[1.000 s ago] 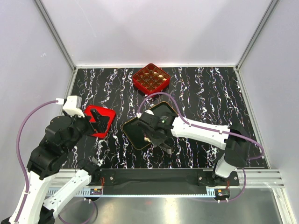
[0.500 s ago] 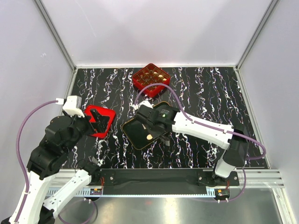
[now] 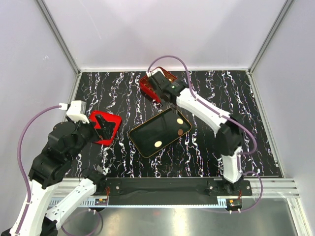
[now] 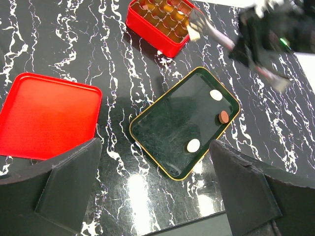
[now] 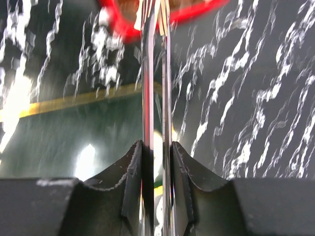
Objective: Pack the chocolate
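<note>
A black gold-rimmed tray (image 3: 142, 139) (image 4: 156, 138) holds two cream chocolate pieces (image 4: 215, 95) (image 4: 193, 145) and one brown piece (image 4: 223, 116). My right gripper (image 3: 165, 89) (image 5: 156, 147) is shut on metal tongs (image 5: 155, 98) (image 4: 209, 30), hovering over the red gridded box (image 3: 147, 84) (image 4: 157, 29) at the back. A cream piece (image 4: 194, 33) appears pinched at the tong tips above the box's edge. The right wrist view is motion-blurred. My left gripper (image 3: 103, 125) (image 4: 155, 162) hangs open over the near left, holding nothing.
A flat red lid (image 3: 110, 129) (image 4: 47, 118) lies left of the tray, under my left gripper in the top view. White walls enclose the black marbled table (image 3: 216, 147). A black rail (image 3: 162, 187) runs along the near edge.
My right arm has swung with the tongs from over the tray back to the red box, uncovering the tray's three pieces. The left arm has not moved.
</note>
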Robot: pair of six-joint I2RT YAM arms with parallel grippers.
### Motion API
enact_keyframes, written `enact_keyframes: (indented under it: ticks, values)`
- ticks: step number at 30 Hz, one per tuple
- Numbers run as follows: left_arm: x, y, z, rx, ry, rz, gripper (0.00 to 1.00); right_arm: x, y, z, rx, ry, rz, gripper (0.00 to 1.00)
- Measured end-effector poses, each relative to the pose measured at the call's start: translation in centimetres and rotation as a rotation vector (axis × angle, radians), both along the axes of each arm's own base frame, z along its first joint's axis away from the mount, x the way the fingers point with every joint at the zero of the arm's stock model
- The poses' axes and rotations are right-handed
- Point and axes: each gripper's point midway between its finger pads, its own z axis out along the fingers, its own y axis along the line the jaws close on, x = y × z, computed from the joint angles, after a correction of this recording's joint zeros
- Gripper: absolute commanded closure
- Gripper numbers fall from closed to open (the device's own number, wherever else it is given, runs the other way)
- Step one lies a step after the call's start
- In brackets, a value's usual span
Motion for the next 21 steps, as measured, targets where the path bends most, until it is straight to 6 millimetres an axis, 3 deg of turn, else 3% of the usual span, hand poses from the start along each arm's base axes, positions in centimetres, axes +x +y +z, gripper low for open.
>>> enact_keyframes:
  ticks: [5, 9, 13, 21]
  values:
    - [0.1, -0.1, -0.1, 0.002, 0.006, -0.004, 0.01, 6.0, 1.2, -0.4, -0.018, -0.079, -0.024, 0.67]
    - [0.2, -0.2, -0.2, 0.008, 0.013, -0.006, 0.01, 8.9, 1.4, -1.7, -0.026, -0.093, -0.039, 0.66]
    - [0.3, -0.2, -0.3, 0.012, 0.012, -0.006, 0.01, 10.7, 0.8, -2.9, -0.036, -0.090, -0.060, 0.65]
    - [0.3, -0.2, -0.3, 0.016, 0.012, -0.007, 0.01, 11.2, 0.7, -3.9, -0.038, -0.079, -0.060, 0.63]
